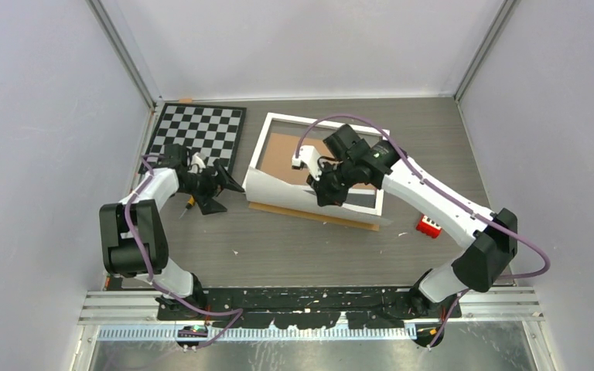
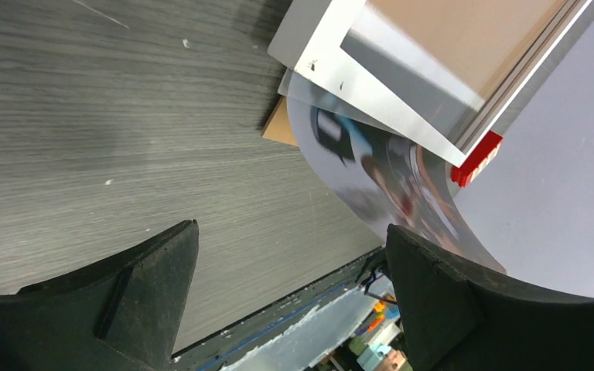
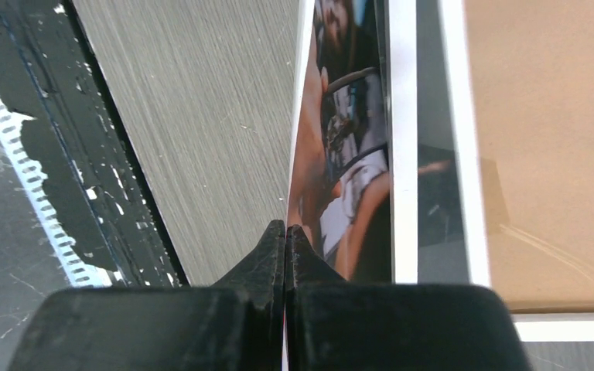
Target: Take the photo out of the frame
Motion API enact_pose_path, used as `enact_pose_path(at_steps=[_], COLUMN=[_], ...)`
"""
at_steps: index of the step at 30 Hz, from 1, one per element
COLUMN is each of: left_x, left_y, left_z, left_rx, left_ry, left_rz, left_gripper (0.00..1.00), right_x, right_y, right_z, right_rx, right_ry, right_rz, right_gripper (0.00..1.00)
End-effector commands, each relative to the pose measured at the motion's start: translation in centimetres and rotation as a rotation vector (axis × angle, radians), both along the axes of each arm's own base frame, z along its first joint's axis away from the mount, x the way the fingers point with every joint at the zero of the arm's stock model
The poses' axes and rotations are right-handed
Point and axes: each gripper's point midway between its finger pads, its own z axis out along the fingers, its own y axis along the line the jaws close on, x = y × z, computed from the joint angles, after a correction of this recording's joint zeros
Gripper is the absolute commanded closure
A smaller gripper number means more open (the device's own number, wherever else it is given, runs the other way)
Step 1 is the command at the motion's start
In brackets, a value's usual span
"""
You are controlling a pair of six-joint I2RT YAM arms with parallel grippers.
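Right gripper (image 3: 286,229) pinching photo (image 3: 342,147), part under frame (image 3: 403,116)

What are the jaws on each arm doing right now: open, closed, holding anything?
Left gripper: jaws wide open, holding nothing.
Right gripper: jaws closed, pinching the edge of the photo.

checkerboard (image 1: 198,135): black-and-white, flat at the table's far left corner
red block (image 1: 430,226): small, on the table's right side
table (image 1: 294,251): grey wood-grain top
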Motion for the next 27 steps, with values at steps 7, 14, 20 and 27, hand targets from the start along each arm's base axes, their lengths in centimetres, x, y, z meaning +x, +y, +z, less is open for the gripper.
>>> enact_pose_path(at_steps=[7,14,20,27], left_x=[2.4,2.8,3.3,4.4], left_y=[2.5,2.7,2.9,3.8], left_z=[2.3,2.5,2.9,3.4], left_rx=[0.086,0.088,0.090,0.090], left_ry=[-0.117,-0.128,-0.145,-0.168], left_rz=[0.024,0.027,0.036,0.061], left_gripper=[0.07,0.07,0.07,0.07], right_x=[-1.5,0.7,5.0,12.0], right_y=[-2.3,-3.7,-5.2,-5.9], right_z=[10.3,15.0,18.9,22.6], right_rx=[0.056,0.059,-0.004,-0.038], right_ry=[-0.151,-0.318,-0.566,-0.816], right_rz=[0.039,-0.059,-0.143,-0.245], right_gripper=[0.99,0.99,1.00,0.99])
